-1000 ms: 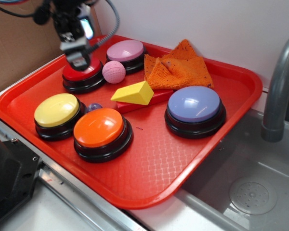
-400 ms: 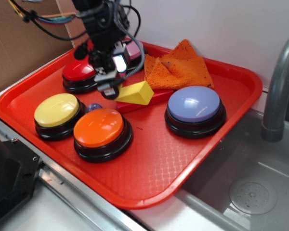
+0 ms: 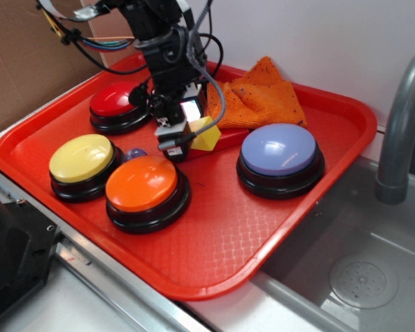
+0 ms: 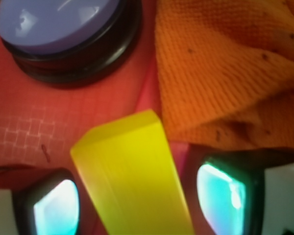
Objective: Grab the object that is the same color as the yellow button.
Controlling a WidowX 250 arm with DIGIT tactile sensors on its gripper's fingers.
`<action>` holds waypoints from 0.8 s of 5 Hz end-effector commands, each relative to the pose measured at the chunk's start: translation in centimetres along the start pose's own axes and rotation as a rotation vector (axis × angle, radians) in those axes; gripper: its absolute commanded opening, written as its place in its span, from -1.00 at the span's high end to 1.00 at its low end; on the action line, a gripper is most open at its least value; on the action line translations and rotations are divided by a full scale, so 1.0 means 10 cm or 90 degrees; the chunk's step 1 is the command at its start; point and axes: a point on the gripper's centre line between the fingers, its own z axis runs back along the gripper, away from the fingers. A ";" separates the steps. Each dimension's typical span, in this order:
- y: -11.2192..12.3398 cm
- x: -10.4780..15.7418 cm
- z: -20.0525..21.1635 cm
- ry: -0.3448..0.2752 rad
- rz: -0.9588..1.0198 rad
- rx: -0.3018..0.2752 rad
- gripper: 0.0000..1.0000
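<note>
The object, a small yellow wedge (image 3: 206, 134), lies on a flat red block (image 3: 226, 140) in the middle of the red tray (image 3: 263, 228). My gripper (image 3: 185, 130) has come down over it and stands open. In the wrist view the wedge (image 4: 132, 171) sits between the two lit pads (image 4: 56, 208), with a narrow gap showing on each side. Most of the wedge is hidden by the fingers in the exterior view. The yellow button (image 3: 81, 158) stands at the tray's left front, apart from the gripper.
An orange button (image 3: 142, 183) sits just in front of the gripper, and a red button (image 3: 114, 102) to its left. A lilac-blue button (image 3: 279, 150) is to the right and an orange cloth (image 3: 259, 97) behind. A sink (image 3: 360, 277) and faucet (image 3: 401, 124) lie to the right of the tray.
The gripper has moved from above the red button to the right and down, and now straddles the yellow wedge. The arm now hides the pink ball and the pink button.
</note>
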 end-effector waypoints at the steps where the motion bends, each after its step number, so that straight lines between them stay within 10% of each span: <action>1: -0.01 0.19 0.05 -0.005 -0.029 0.040 1.00; 4: -0.07 0.27 0.56 0.031 0.163 0.115 1.00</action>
